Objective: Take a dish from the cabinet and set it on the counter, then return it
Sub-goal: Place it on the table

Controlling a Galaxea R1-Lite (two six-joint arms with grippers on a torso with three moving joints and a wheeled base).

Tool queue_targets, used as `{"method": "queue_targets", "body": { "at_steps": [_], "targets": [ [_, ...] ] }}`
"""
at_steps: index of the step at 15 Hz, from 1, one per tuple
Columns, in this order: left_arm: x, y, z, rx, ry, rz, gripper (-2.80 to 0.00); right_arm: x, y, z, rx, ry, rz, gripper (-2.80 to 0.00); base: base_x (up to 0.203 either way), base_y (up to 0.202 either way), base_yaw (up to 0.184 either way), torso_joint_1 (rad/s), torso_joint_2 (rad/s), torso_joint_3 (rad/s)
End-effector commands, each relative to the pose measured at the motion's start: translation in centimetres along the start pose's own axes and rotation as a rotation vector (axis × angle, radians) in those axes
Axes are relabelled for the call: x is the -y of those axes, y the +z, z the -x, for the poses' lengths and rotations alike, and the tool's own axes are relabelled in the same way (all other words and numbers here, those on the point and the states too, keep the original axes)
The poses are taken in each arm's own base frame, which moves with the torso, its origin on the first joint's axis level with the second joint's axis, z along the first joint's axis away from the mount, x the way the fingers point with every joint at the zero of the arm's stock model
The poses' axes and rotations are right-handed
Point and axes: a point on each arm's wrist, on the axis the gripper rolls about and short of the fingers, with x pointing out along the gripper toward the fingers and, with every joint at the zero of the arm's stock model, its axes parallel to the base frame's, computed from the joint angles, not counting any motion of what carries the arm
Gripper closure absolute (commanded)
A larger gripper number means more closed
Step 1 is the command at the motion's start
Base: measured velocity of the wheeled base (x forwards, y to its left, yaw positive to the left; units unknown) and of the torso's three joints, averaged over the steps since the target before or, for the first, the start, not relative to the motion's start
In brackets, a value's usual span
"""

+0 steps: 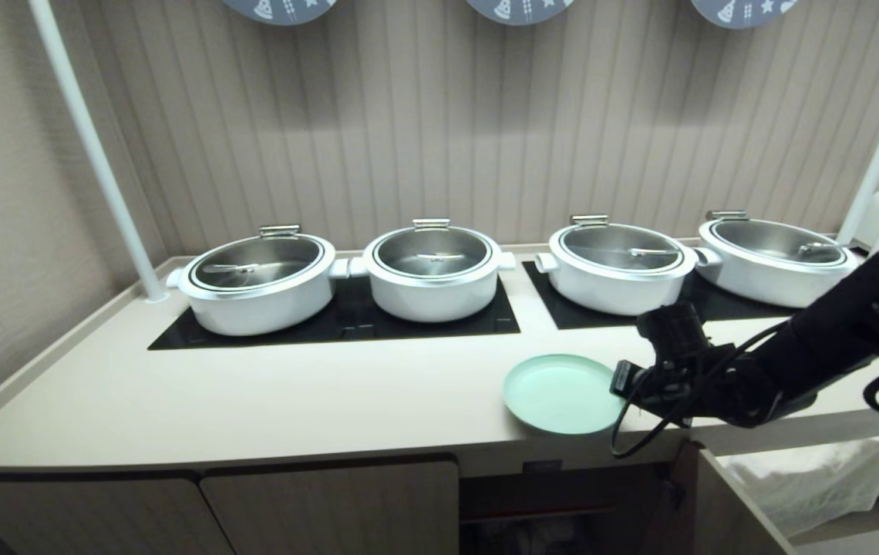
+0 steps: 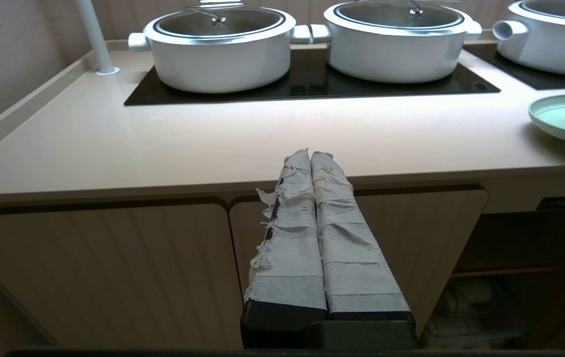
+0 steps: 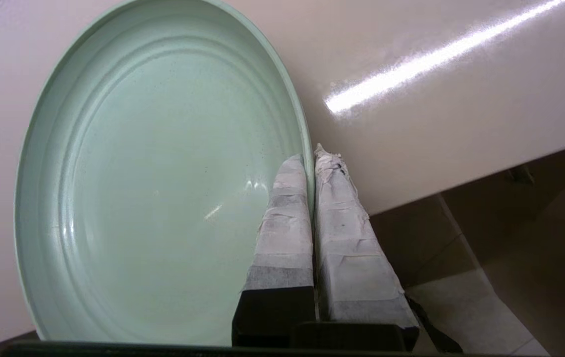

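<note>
Long smooth pale-beige counter (image 1: 270,393): runs left to right, carrying 2 black glass hob panels (image 1: 347,320) at the far side.

Beige wood-grain cabinet (image 1: 555,501): below the counter's near edge, right of centre; it stands open, dark interior showing, small black label (image 1: 541,465) above the opening.

4 white lidded pots (image 1: 432,270): in a row on the hobs, well apart from the dish.

Round shallow pale mint-green dish (image 1: 559,391): held just above the counter at the near edge, above the open cabinet, part of its rim overhanging the edge.

Right gripper (image 3: 311,158): at the dish's right rim, taped fingers (image 3: 287,208) clenched on that rim, 1 inside and 1 outside.

Left gripper (image 2: 310,154): parked low in front of the left cabinet doors, fingers pressed together, holding nothing.

Step in hand, by judgement: either the set-down or the pick-up for the return; the pictures do not settle which. Returning calls for a kept grip, then lowering the dish level into the opening below.
</note>
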Motion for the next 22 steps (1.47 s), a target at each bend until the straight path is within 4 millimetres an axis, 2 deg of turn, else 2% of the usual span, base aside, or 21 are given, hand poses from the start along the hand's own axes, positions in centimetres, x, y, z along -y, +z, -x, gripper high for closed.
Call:
{"method": "queue_targets", "body": {
  "at_steps": [1,14,22],
  "targets": [
    [0.0,0.0,0.0,0.001,0.0,0.0,0.0,-0.2,0.0,-1.1,-0.002,-0.004,-0.008,0.0,0.0,0.0,0.0,0.0,0.0,0.0],
    [0.0,0.0,0.0,0.001,0.0,0.0,0.0,-1.6,1.4,-4.4,0.039,0.023,-0.017,0.0,0.0,0.0,0.0,0.0,0.0,0.0],
    [0.0,0.0,0.0,0.001,0.0,0.0,0.0,-1.2,1.7,-6.1,0.042,0.011,-0.029,0.0,0.0,0.0,0.0,0.0,0.0,0.0]
  ]
}}
